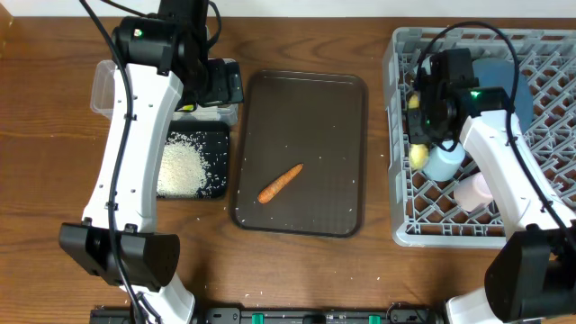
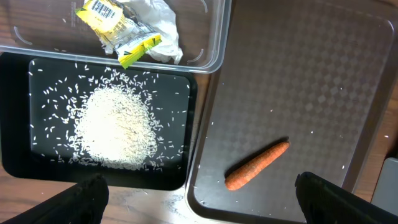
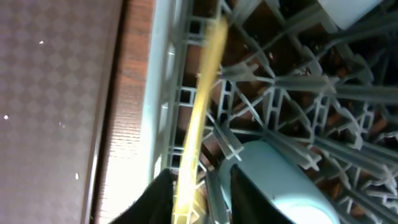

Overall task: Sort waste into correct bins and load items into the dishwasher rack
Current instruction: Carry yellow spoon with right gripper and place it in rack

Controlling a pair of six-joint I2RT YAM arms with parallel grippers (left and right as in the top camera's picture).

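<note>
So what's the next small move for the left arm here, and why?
Probably ease the left gripper right, back and down over the carrot. It hangs wide open beside the brown tray, where the carrot lies loose; rice sits in the black tray and wrappers in the clear tub.

white arm links [image 1: 135,153], black joints [image 1: 117,256], black cables [image 1: 95,20]

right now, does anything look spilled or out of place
Yes. A carrot lies alone on the brown tray, in neither bin. Rice is piled in the black tray, but loose grains dot the brown one too.
</note>
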